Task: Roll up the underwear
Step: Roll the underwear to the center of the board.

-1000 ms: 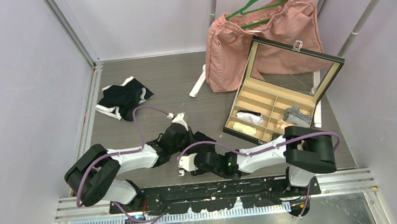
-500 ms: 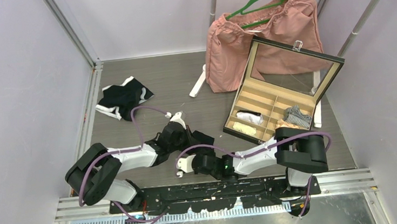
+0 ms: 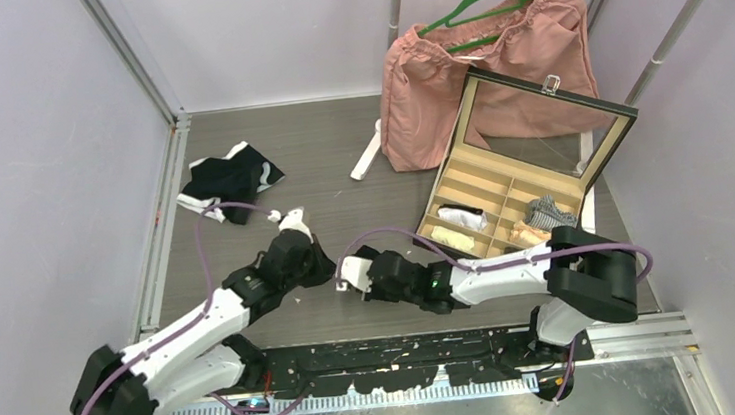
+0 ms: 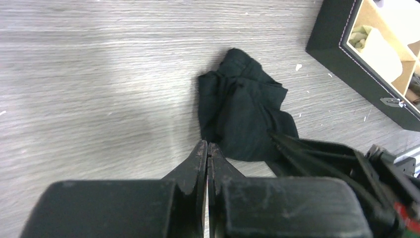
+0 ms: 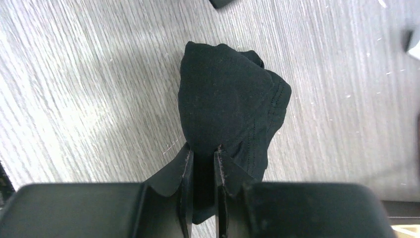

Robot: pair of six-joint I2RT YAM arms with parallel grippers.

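the black underwear is sitting bunched into a compact lump on the grey wood-grain table, near its front middle. in the right wrist view its long axis is running straight out from the fingers, with the rounded end pointing away and a stitched hem curving down its right side. in the left wrist view the same lump is slanting from upper left to lower right, creased and folded over itself.

the right gripper is pinching the near end of the bundle, jaws drawn narrow with black cloth filling the slit between them. the left gripper is hovering just beside the lump's near edge, its two fingers pressed together with nothing between them.

the left arm is stretching low and long from the near-left corner, slanting in toward the middle. the right arm is bending at its elbow by the near-right corner and laying its forearm leftward, so both wrists are meeting at the bundle.

further out, black-and-white briefs are lying crumpled at the far left. an open compartment box is standing to the right, and behind it a pink garment is hanging on a green hanger.
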